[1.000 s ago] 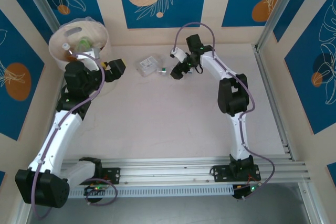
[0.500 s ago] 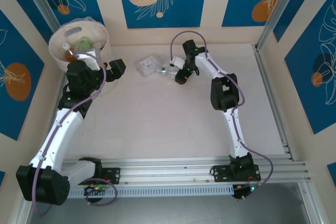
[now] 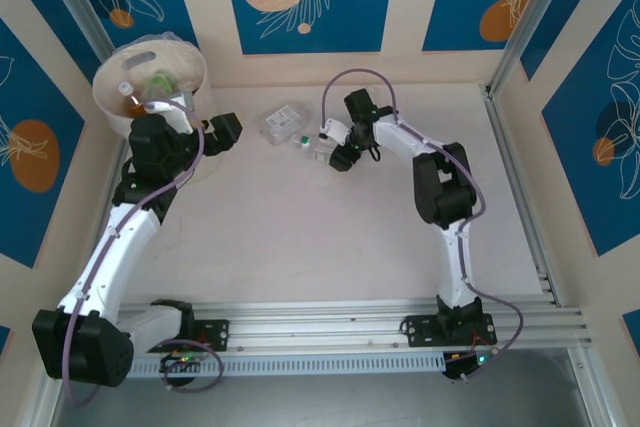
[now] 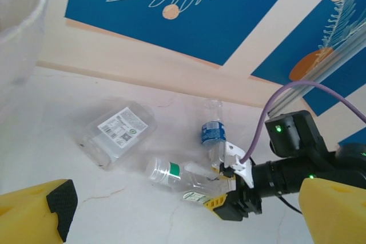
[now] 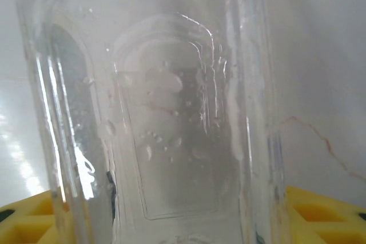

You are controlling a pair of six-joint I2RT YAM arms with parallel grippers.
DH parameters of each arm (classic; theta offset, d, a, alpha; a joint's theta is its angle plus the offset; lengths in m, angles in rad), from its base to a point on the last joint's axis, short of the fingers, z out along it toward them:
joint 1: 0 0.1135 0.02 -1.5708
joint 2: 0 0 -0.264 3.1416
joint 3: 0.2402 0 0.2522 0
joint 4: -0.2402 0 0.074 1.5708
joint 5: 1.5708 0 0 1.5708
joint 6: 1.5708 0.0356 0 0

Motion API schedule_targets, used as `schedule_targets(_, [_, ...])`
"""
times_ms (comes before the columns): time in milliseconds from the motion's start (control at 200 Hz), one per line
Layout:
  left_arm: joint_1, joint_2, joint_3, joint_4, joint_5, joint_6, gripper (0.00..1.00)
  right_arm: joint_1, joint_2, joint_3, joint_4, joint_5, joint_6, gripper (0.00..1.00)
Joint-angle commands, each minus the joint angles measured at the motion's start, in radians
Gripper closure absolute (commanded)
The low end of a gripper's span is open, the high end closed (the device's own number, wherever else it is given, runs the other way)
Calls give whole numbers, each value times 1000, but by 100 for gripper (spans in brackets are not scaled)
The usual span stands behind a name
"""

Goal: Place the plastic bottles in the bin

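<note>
- The pale marbled table [image 3: 300, 237] is bare between the arm bases and the grippers.
- Right gripper [image 4: 226, 182]: its jaws are clamped on the green-banded bottle [image 4: 171, 171]. This is a small clear bottle lying on its side on the table, with a green ring near its neck and a bit of label near the gripper. It points away from the gripper towards the left arm.
- In the right wrist view, the bottle's ribbed clear wall is beaded with droplets (apparently on the inside, though the close view makes that hard to judge). A yellow pad [image 5: 326, 210] flanks it on each side.
- Left gripper [image 3: 222, 133]: its jaws stand wide apart with nothing between them. It sits beside the bin and faces across the table towards the loose bottles.
- Just behind the held bottle is a blue-labelled bottle [image 4: 213, 132], slim and clear. I cannot tell whether it stands upright or lies pointing away.
- Left of these two is a squat clear bottle [image 4: 117, 132], wider than the others. It lies on its side with a white printed label facing up, and it is apart from the other two.
- The bin [image 3: 190, 57] is a big round cream bucket in the far-left corner against the wall. It holds several bottles, including one with a white cap [image 3: 125, 89] and one showing green [image 3: 160, 79].
</note>
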Motion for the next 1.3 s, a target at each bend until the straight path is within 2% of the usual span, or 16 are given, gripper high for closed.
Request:
schedule_targets(0, [-3, 31, -6, 76, 96, -46, 0, 17, -170, -89, 108, -52, 217, 68])
schedule_targets(95, [-6, 64, -3, 103, 141, -79, 0, 39, -292, -227, 184, -77, 338, 72])
schedule_targets(270, [-30, 107, 6, 134, 183, -108, 0, 82, -464, -461, 377, -105, 601, 92])
schedule_targets(435, [-77, 150, 20, 166, 202, -122, 0, 148, -537, -553, 429, -29, 787, 100])
schedule_targets(550, [-119, 191, 32, 163, 204, -128, 0, 191, -565, -608, 514, -26, 937, 100])
schedule_targets(675, [-170, 242, 38, 154, 126, -156, 0, 242, -568, -646, 630, 19, 1056, 100])
schedule_targets(785, [-220, 295, 52, 137, 55, -179, 0, 266, -542, -632, 669, 25, 1081, 100])
schedule_targets(950, [-281, 390, 137, 64, 52, -169, 0, 278, -503, -575, 658, -22, 1086, 100])
schedule_targets(1125, [-318, 433, 137, 122, 12, -223, 0, 280, -498, -562, 683, -70, 1082, 100])
schedule_targets(1240, [-318, 437, 126, 92, -118, -271, 1, 284, -508, -578, 726, -116, 1075, 100])
schedule_targets(1295, [-318, 428, 100, 143, -144, -278, 4, 287, -512, -577, 722, -130, 1066, 100])
